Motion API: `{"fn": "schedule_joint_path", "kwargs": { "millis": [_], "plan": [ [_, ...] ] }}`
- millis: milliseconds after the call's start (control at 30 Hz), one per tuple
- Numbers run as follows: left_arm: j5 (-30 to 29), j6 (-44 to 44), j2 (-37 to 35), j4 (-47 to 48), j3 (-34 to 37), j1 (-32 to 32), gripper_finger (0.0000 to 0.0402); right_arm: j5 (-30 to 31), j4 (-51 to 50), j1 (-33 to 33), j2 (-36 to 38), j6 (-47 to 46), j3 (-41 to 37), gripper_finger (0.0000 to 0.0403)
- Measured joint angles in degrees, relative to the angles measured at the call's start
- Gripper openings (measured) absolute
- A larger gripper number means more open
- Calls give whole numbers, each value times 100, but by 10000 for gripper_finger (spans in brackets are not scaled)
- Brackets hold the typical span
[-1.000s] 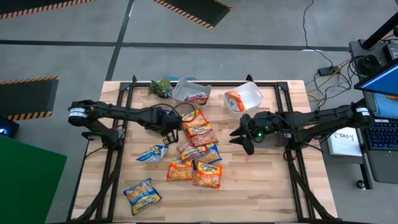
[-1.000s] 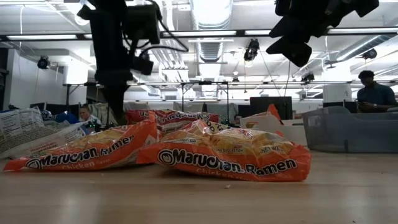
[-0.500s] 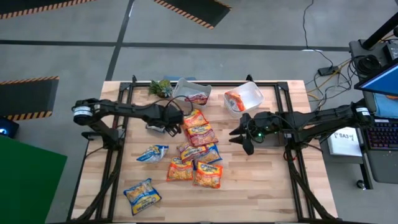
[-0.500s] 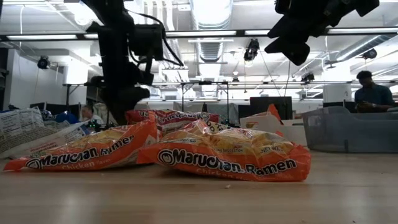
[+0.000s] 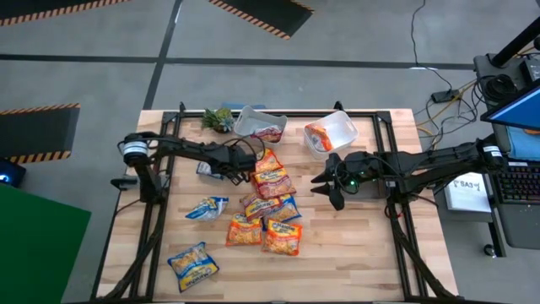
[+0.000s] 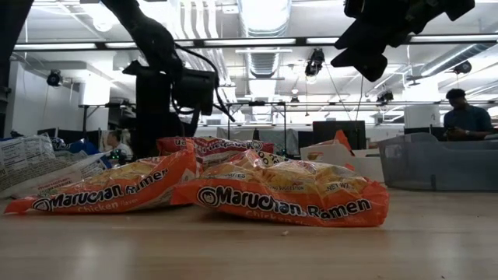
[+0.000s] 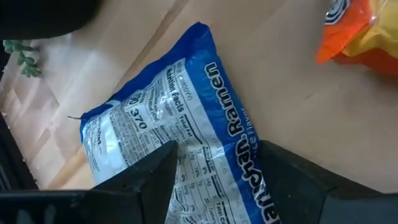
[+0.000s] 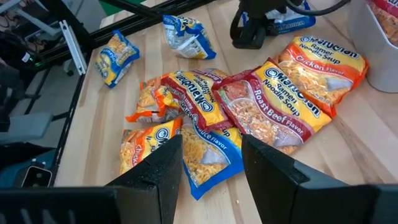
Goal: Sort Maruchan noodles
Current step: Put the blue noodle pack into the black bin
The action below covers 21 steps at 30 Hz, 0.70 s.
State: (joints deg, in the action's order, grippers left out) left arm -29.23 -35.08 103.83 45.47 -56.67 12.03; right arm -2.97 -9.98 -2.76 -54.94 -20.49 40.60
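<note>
Left gripper [image 5: 221,166] hangs open above the bench [image 5: 354,253], beside the noodle pile [image 5: 268,207]. Its wrist view shows a blue packet [image 7: 180,143] lying flat, face down, long axis diagonal. Right gripper [image 5: 331,181] seems half-open, empty.

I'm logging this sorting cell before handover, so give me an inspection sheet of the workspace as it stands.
Surface: wooden table, black frame rails across it.
Job's things: pile of Maruchan packets at centre; blue packets apart at and; one blue packet, label side up, under the left gripper; a packet in each of two clear tubs.
Clutter: small green plant at the far edge.
Grippers: left gripper open over that blue packet; right gripper hangs in the air beside the pile, holding nothing.
Cables: wires on the floor off the table's right.
Surroundings: person seated in the background; desk with keyboard at right.
</note>
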Motion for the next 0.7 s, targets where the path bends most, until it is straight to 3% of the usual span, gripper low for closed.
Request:
{"fn": "schedule_joint_path", "kwargs": {
  "millis": [200,433,700],
  "plan": [
    [26,21,65,-19,3,-2,165,7,-2,0,0,6,0,155],
    [153,188,-132,41,32,4,22,10,1,-1,0,13,-3,155],
    [210,879,-1128,165,45,-309,5,388,311,-13,-4,56,-180,155]
  ]
}}
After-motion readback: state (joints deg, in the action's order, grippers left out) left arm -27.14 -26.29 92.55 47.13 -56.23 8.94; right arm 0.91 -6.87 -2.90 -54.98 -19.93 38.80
